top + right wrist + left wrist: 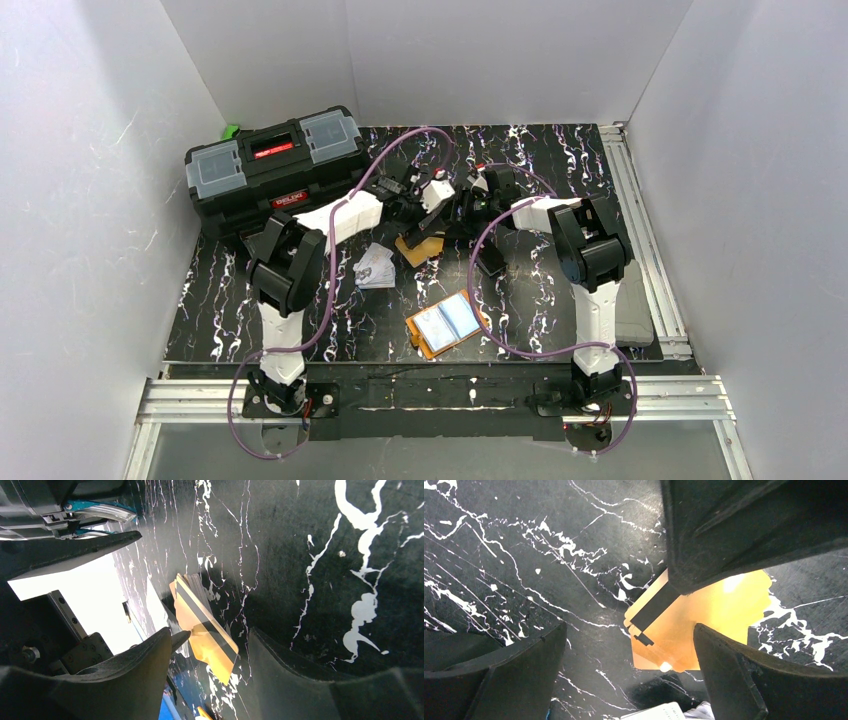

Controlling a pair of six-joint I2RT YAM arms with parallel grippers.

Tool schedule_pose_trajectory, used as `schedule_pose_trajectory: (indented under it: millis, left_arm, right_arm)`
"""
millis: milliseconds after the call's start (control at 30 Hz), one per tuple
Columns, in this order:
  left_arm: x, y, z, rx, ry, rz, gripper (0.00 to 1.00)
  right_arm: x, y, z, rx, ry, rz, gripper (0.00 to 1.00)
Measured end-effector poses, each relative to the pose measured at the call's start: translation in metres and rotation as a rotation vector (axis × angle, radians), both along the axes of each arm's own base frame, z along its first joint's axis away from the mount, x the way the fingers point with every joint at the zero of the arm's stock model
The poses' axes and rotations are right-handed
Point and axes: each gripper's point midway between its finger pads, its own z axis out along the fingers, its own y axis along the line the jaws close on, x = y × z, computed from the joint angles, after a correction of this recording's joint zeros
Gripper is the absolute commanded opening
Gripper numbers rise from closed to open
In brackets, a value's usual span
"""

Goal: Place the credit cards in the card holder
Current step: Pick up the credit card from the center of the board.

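Near the middle of the table, both grippers meet over a small fanned stack of orange cards lying flat on the black marbled top. The left gripper has its fingers spread as wide as they go, one over the stack and the other off to its side, touching nothing. The stack's striped corner lies in the gap between them. The right gripper comes in from the opposite side, and its dark body covers the far edge of the stack in the left wrist view. Its jaws stand partly apart on either side of the top striped card. Whether a pad touches that card's edge I cannot tell. Room here is tight, with the two heads almost touching above the stack. A second fan of white cards lies just to the left of the orange ones, nearer the left arm. The card holder lies open and flat, sleeves up, closer to the arm bases and well apart from both piles, with bare table around it. A purple cable loops just past its right corner. The black toolbox takes up the far left corner against the wall. An aluminium rail borders the right side, and white walls close off three sides.
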Motion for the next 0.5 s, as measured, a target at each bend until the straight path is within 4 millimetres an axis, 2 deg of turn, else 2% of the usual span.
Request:
schedule_pose_trajectory:
  millis: [267, 500]
  left_arm:
    - [-0.001, 0.013, 0.002, 0.011, 0.032, 0.021, 0.98]
    - [0.001, 0.015, 0.002, 0.016, 0.027, 0.022, 0.98]
  right_arm:
    - [0.0, 0.0, 0.0, 0.0, 0.0, -0.001, 0.64]
    - [0.0, 0.0, 0.0, -0.001, 0.002, -0.003, 0.63]
